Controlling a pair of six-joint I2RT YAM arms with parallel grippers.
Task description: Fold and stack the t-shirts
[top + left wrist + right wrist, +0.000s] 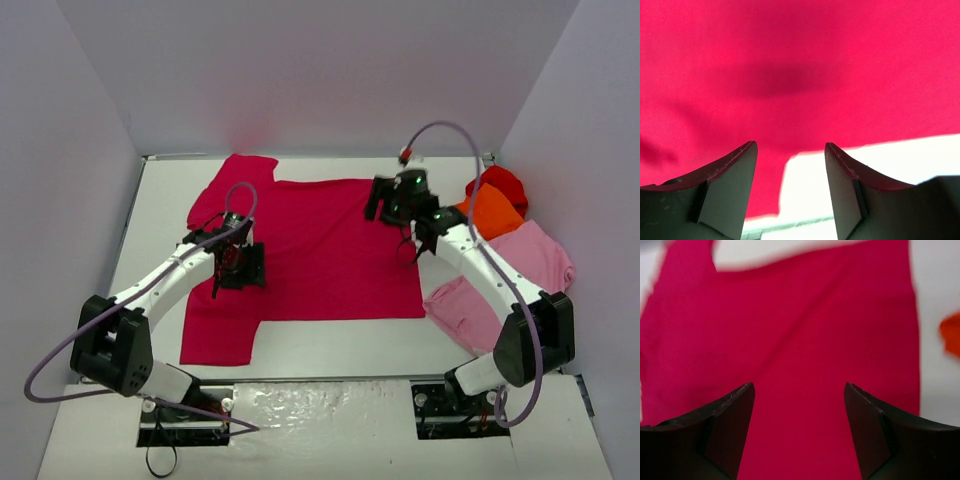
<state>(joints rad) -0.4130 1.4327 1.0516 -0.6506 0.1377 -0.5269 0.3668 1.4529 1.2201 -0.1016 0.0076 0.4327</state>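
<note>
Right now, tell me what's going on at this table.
Two robot arms are working on a crimson-magenta t-shirt that lies spread out on the white table, with no fold visible yet. The left end effector hangs over the shirt's left part near the sleeves, and the right end effector over its far right part. Both have their jaws apart and hold nothing. A light pink shirt, an orange shirt and a red shirt lie bunched at the right.
</note>
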